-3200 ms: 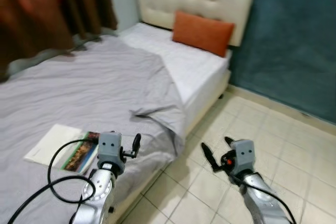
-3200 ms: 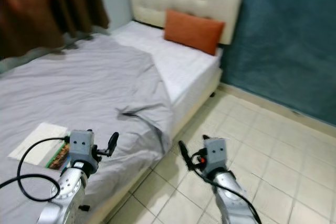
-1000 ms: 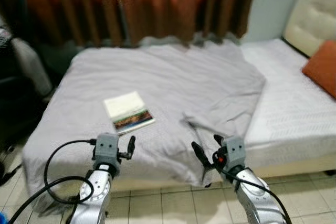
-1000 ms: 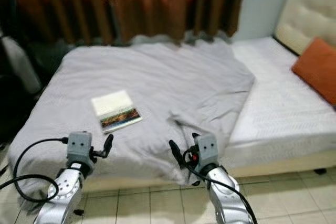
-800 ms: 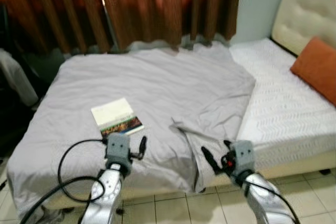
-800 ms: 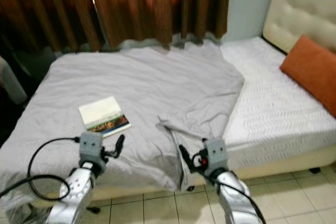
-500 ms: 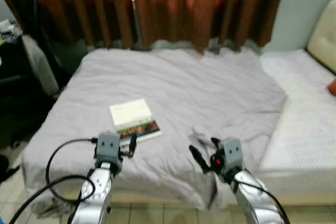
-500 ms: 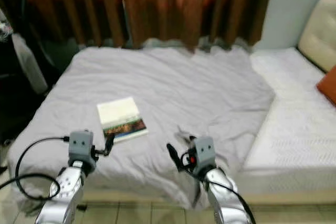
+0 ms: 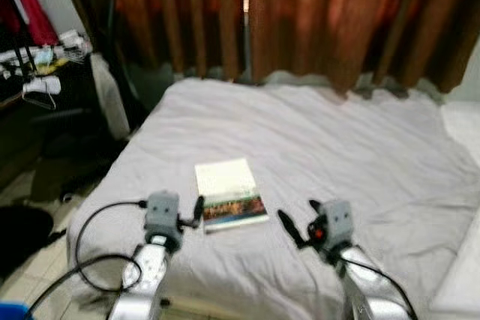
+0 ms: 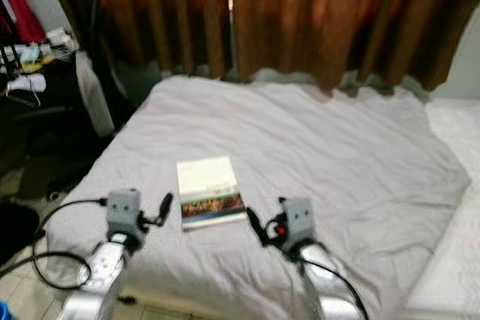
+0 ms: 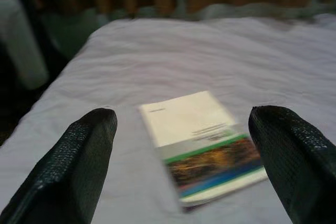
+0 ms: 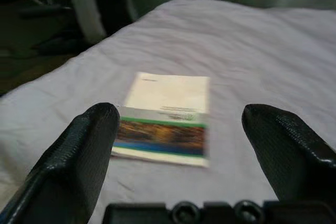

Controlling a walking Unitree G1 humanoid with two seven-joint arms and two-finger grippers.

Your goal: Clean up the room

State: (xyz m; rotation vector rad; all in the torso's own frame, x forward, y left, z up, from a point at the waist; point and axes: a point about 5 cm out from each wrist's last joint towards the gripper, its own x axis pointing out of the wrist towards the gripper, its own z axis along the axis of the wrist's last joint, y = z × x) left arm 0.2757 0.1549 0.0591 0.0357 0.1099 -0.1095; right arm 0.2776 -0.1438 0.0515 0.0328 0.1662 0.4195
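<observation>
Landmark: the book (image 9: 229, 193), flat on the grey bedspread (image 9: 337, 148), near the bed's front edge, cover up.
Left hand: (image 9: 196, 209) just beside the book's near-left corner, above the bedspread, fingers spread wide, holding nothing; in its wrist view the book sits between the two fingers (image 11: 79, 166).
Right hand: (image 9: 300, 222) near the book's near-right side, not touching it, fingers also spread and empty.
Behind the book: brown curtains (image 9: 300, 13) at the far side of the bed.
Left of the book: a dark cluttered area with a rack and hangers (image 9: 34, 84) beyond the bed's edge.
Step in hand: likely lining up on the book for a pick.
Risk: the book lies thin and flat on soft cloth, so a finger may bunch the bedspread or slide over the cover instead of under it.
Risk: a push from the side could shove the book toward the bed's edge.
</observation>
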